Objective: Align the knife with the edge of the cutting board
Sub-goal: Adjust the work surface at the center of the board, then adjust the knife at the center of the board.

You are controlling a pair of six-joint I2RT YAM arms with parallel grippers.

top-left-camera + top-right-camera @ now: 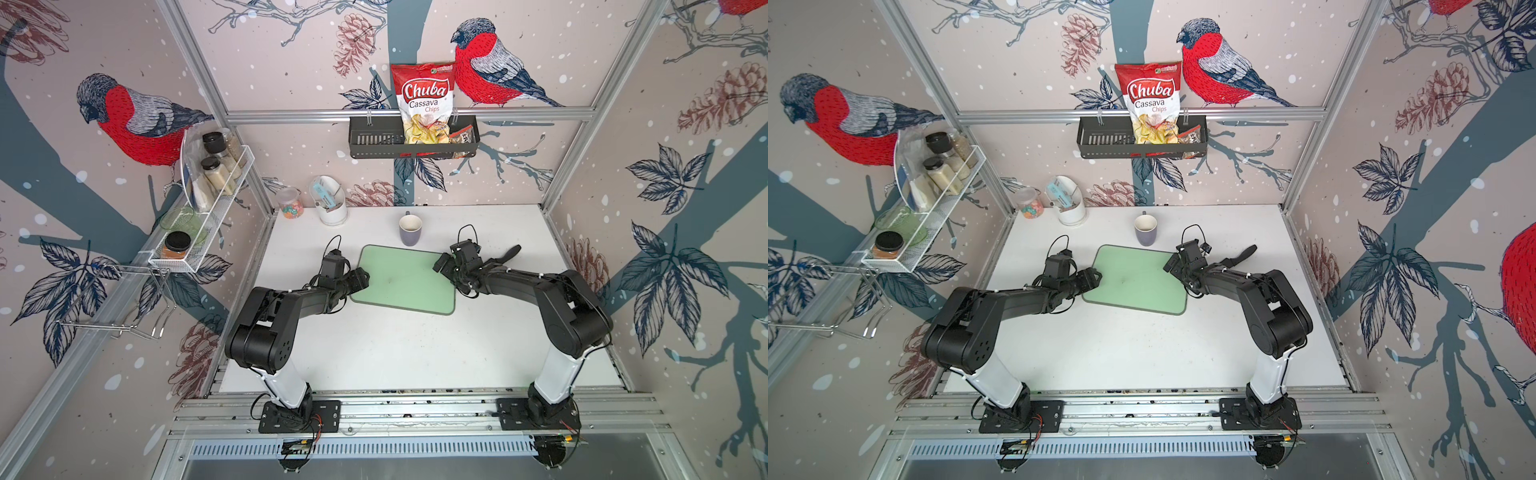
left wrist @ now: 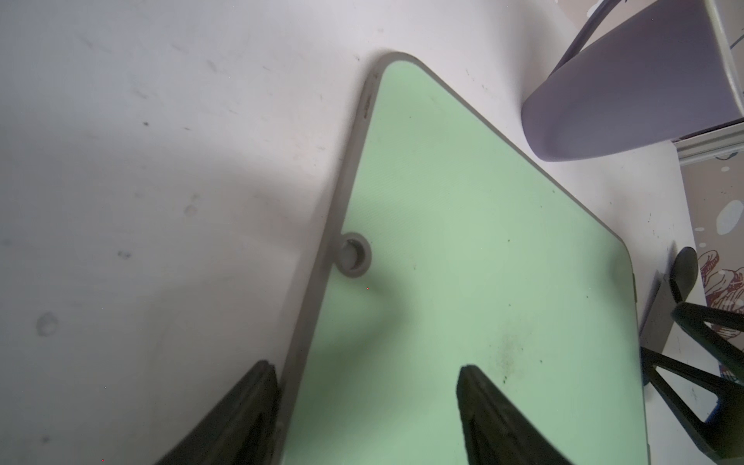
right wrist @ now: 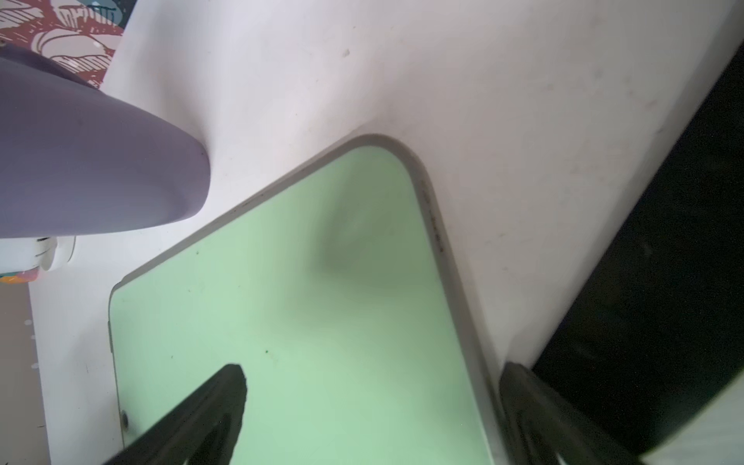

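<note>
My white bench (image 1: 374, 353) carries the cutting board (image 1: 405, 282) at its centre, lying flat and skewed. A purple mug (image 1: 410, 228) stands at twelve o'clock from it, the knife (image 1: 509, 254) lies at two, and a white holder (image 1: 332, 208) and candy jar (image 1: 289, 203) stand at eleven.

From my end: purple mug (image 1: 410, 229) stands upright on the white table (image 1: 415, 353), just beyond where the two sets of jaws face each other, closer to the right pair. White utensil holder (image 1: 332, 206) and candy jar (image 1: 290, 202) sit at the back, well beyond the left jaws. Chuba chips bag (image 1: 423, 104) stands in the black wall basket (image 1: 374, 143). White wire shelf (image 1: 216, 199) with spice jars (image 1: 216, 168) hangs far outboard of the left jaws.
</note>
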